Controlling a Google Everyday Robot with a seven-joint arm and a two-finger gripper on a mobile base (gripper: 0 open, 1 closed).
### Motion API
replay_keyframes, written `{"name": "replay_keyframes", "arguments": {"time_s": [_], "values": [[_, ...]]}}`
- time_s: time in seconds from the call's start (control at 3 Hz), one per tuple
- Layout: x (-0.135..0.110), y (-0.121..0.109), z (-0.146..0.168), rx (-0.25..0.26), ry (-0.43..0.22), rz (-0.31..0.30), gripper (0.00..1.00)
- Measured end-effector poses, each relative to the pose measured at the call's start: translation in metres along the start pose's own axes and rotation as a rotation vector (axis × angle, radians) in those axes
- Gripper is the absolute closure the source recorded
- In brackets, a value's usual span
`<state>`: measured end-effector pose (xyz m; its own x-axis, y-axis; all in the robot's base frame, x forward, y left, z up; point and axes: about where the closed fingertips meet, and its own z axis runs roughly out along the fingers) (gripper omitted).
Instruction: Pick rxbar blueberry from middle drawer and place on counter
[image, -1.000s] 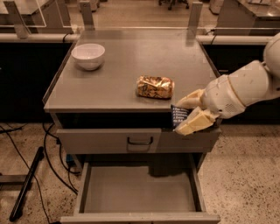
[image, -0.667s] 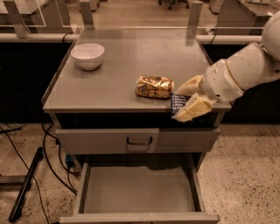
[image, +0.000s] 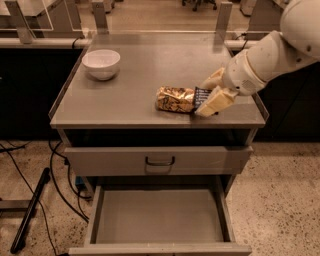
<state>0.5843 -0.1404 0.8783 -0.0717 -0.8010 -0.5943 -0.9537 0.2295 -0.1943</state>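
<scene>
In the camera view, the gripper (image: 209, 93) hangs over the right front part of the counter (image: 150, 65), at the end of the white arm (image: 270, 55) that reaches in from the right. Its two pale fingers (image: 216, 102) pinch the snack bar (image: 201, 95), whose dark wrapper shows between them. The bar sits low over the counter top, just beside the right end of the gold can (image: 175, 99); whether it already touches the surface, or the can, I cannot tell. A white bowl (image: 101, 63) stands well apart at the back left. Below, the drawer (image: 157, 215) is pulled out with nothing in it, under a closed drawer front (image: 160, 161) with a black handle.

The picking step looks done and the placing step is in hand. The next move calls for lowering the bar flat onto bare counter, then spreading the fingers and lifting straight away, taking care not to nudge the can or set the bar too near the front edge.
</scene>
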Motion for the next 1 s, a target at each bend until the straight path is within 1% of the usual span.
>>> {"name": "replay_keyframes", "arguments": {"time_s": [0.33, 0.67, 1.0], "values": [[0.003, -0.035, 0.015, 0.044, 0.026, 0.015, 1.0], [0.0, -0.038, 0.029, 0.049, 0.021, 0.014, 1.0], [-0.018, -0.04, 0.053, 0.05, 0.006, -0.001, 1.0]]}}
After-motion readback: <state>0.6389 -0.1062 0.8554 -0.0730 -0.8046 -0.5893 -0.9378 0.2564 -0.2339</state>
